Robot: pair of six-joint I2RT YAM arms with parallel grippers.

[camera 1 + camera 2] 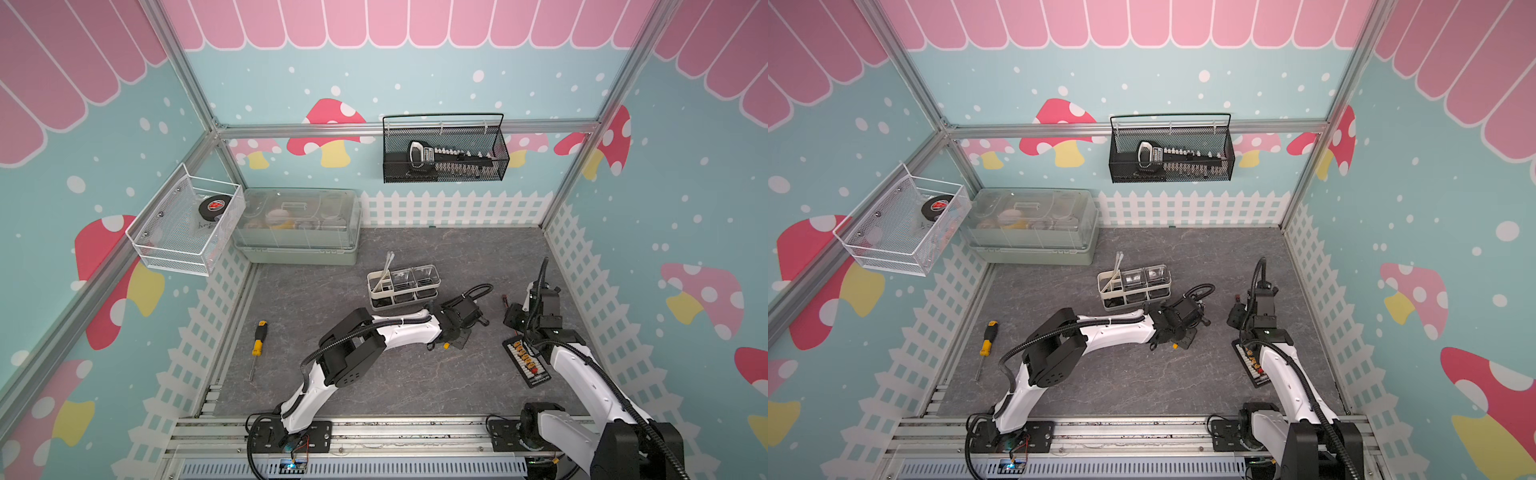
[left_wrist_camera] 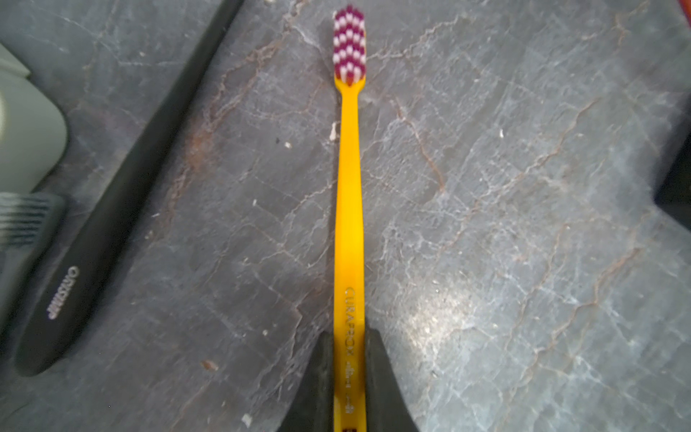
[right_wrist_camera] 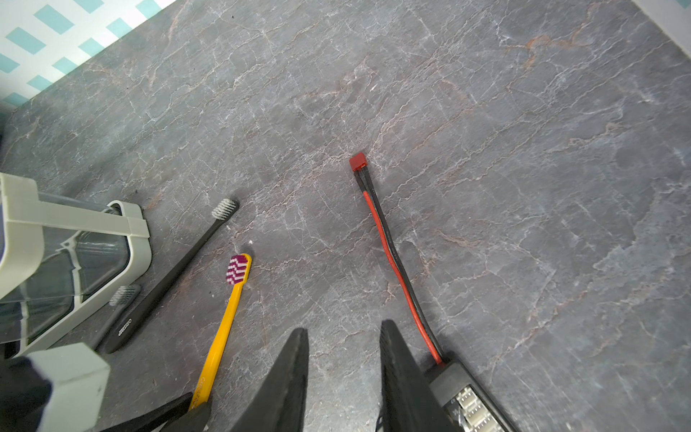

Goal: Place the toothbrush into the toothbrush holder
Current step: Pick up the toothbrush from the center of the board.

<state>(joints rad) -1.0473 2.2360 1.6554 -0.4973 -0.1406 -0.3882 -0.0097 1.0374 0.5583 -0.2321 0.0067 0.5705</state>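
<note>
Left end effector (image 2: 349, 338) clamped on yellow toothbrush (image 2: 349, 187) handle, right end effector (image 3: 344, 327) apart, empty

My left arm (image 1: 407, 328) rises from its base at the near rail over a raised elbow, forearm stretched low toward the middle of the table (image 1: 415, 386), left wrist (image 1: 455, 320) tipped down. My left jaws are clamped on the toothbrush (image 2: 348, 209) handle, near its tail end, with both fingers (image 2: 314, 389) pressed to its sides. My right arm (image 1: 582, 374) stands steeper, right wrist (image 1: 536, 316) bent over and pointing down at the table. My right jaws stand partly apart, holding nothing; bare table shows in the gap between the fingers (image 3: 284, 385).
</note>
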